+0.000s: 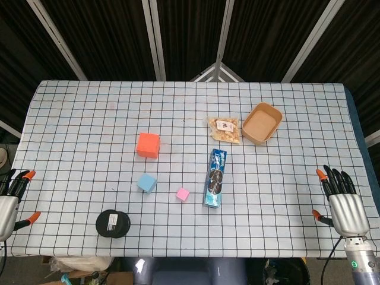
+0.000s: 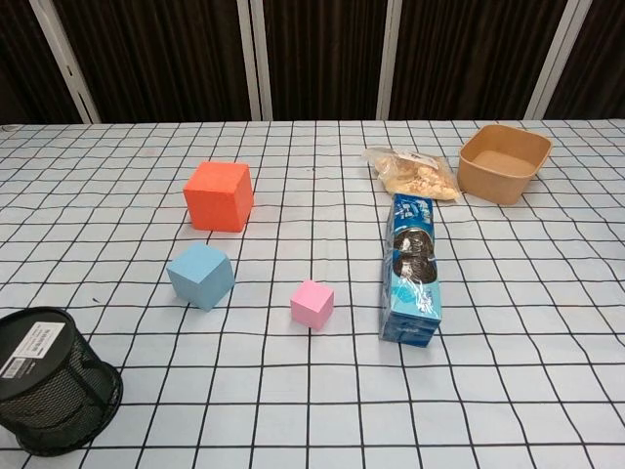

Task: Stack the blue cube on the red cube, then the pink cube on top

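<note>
The red cube (image 1: pixel 148 145) sits left of the bench (image 1: pixel 89 119) centre, with the blue cube (image 1: pixel 146 183) just at its 6 o'clock and apart from it. The pink cube (image 1: pixel 182 194) lies near the blue one, at its 4 o'clock. Nothing is stacked. A cookie box (image 1: pixel 216 177) lies at the pink cube's 2 o'clock. The left hand (image 1: pixel 10 199) and right hand (image 1: pixel 342 203) rest released at the bench's near corners, fingers spread, grasping nothing.
</note>
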Motion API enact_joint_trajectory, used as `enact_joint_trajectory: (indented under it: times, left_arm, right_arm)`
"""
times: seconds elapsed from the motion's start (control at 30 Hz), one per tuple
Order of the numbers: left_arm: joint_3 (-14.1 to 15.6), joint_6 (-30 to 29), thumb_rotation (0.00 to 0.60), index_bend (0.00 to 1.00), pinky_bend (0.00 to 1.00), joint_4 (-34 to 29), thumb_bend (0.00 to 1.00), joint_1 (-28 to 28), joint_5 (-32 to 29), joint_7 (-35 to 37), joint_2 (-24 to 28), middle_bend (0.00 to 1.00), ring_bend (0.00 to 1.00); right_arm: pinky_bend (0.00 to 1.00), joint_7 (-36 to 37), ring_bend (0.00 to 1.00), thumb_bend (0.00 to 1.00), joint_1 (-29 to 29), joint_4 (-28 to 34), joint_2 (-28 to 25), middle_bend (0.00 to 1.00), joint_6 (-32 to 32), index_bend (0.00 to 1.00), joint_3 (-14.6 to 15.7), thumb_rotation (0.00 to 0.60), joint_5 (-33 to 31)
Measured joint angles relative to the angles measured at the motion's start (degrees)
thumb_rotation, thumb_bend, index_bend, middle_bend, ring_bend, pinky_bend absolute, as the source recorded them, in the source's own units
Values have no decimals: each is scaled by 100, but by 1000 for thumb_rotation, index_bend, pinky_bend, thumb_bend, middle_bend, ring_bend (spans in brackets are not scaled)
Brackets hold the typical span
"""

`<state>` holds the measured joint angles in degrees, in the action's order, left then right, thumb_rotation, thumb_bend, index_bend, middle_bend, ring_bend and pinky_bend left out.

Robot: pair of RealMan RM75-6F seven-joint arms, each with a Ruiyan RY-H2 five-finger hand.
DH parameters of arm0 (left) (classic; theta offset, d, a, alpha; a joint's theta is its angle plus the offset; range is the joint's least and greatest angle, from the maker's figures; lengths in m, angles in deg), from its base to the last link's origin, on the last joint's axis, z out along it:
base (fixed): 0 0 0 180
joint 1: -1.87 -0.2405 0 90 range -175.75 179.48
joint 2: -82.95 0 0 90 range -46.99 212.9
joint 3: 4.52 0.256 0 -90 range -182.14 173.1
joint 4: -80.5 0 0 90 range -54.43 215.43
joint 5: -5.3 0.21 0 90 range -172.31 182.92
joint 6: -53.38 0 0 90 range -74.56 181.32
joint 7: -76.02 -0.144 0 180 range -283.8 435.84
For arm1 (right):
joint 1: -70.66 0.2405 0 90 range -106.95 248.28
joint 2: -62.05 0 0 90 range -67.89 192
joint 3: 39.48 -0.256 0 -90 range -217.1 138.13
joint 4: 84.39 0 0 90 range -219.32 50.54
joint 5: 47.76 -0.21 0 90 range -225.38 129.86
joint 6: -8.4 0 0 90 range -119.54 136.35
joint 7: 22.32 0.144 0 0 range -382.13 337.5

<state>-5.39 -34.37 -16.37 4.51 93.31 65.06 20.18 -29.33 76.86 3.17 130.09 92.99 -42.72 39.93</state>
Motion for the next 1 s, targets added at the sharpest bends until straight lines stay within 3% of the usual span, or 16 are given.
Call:
enact_joint_trajectory:
  times: [1.0]
  left_arm:
    - [20, -23, 600, 100, 184, -41, 106, 8, 101, -35, -5, 104, 37]
  right_arm:
    - [87, -24, 56, 95, -61, 22, -28, 10, 56, 18, 31, 600, 20]
